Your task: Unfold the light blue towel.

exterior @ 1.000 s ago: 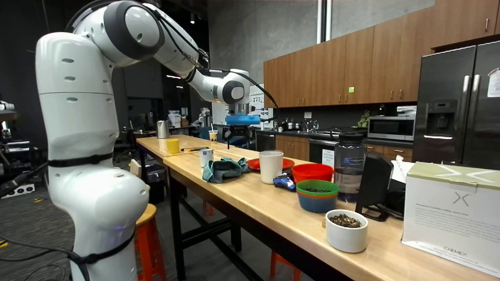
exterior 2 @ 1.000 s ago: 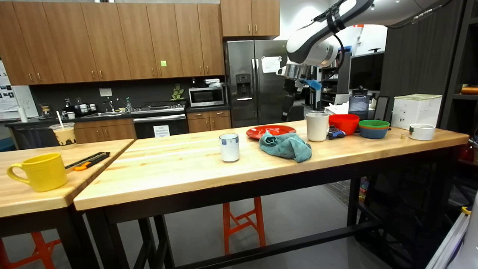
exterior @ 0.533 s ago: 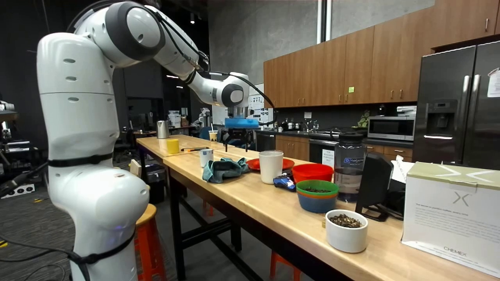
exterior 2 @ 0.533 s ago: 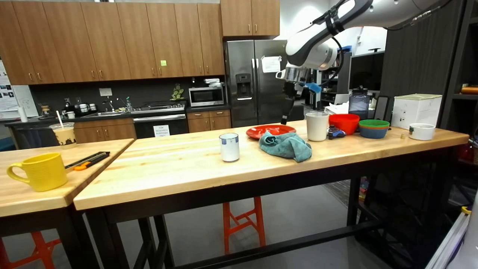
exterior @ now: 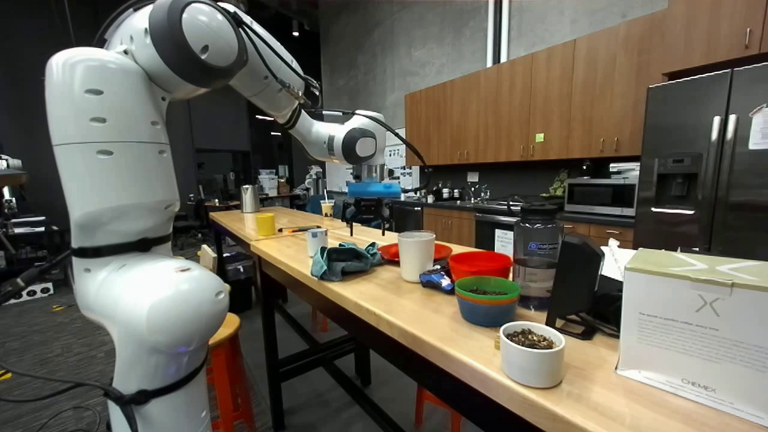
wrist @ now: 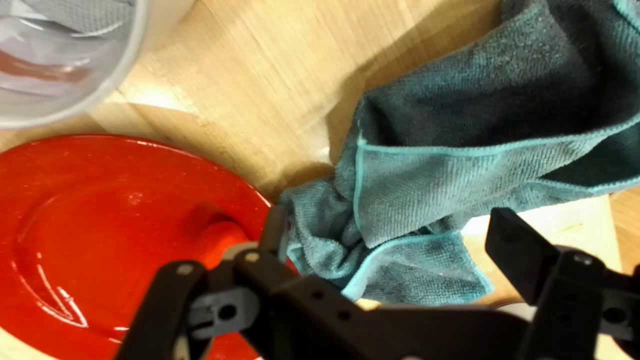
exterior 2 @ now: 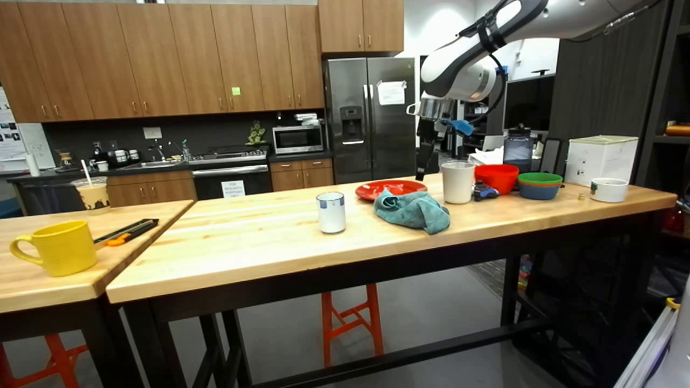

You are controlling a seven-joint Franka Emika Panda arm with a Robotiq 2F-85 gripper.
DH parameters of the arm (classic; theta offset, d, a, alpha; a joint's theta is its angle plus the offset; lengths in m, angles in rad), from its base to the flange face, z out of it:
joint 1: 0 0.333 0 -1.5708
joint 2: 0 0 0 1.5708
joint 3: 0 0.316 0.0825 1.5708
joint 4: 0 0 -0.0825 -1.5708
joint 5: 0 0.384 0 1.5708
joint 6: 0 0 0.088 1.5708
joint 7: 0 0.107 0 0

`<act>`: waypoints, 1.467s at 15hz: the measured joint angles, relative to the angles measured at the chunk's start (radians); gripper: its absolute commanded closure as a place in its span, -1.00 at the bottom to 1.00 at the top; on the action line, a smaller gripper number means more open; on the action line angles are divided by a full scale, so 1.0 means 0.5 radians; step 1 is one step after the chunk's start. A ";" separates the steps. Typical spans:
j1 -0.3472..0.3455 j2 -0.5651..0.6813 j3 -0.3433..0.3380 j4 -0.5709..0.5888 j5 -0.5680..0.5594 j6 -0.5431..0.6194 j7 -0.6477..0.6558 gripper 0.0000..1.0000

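Observation:
The towel, teal-blue with lighter blue edging, lies crumpled on the wooden table [exterior 2: 259, 231]; it shows in both exterior views [exterior: 342, 263] [exterior 2: 412, 210]. In the wrist view the towel [wrist: 430, 190] has loose folds, an edge running across it and a corner flap between the fingers. My gripper [exterior: 368, 231] hangs above the table with its fingers pointing down, open and apart from the towel. In the wrist view the gripper [wrist: 390, 222] has its fingers wide apart with nothing held; the left finger overlaps the edge of the red plate [wrist: 120, 210]. The towel's underside is hidden.
A tall white cup [exterior 2: 458, 183] stands beside the towel and plate. A small white and blue cup [exterior 2: 331, 213] stands on the towel's other side. A blue-black object [exterior: 438, 279], a red bowl [exterior: 480, 264], stacked bowls [exterior: 487, 309] and a bottle [exterior: 537, 258] stand further along.
The arm and gripper have shifted slightly, to the right in the second exterior view since half a second ago. The fingers reach lower than one second ago. The towel has not moved.

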 measured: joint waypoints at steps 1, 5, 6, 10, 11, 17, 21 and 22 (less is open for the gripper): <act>0.000 -0.018 -0.008 -0.013 -0.012 -0.003 0.007 -1.00; 0.001 -0.092 -0.021 -0.074 -0.018 -0.098 0.012 -1.00; 0.002 -0.113 -0.021 -0.092 -0.021 -0.138 0.012 -1.00; 0.015 -0.195 -0.021 -0.158 -0.025 -0.242 0.013 -1.00; 0.021 -0.210 -0.020 -0.175 -0.025 -0.241 0.013 -1.00; 0.092 -0.255 -0.017 -0.331 -0.060 0.013 -0.085 -1.00; 0.100 -0.285 -0.022 -0.433 -0.114 0.140 -0.215 -1.00; 0.100 -0.295 -0.027 -0.449 -0.124 0.163 -0.240 -1.00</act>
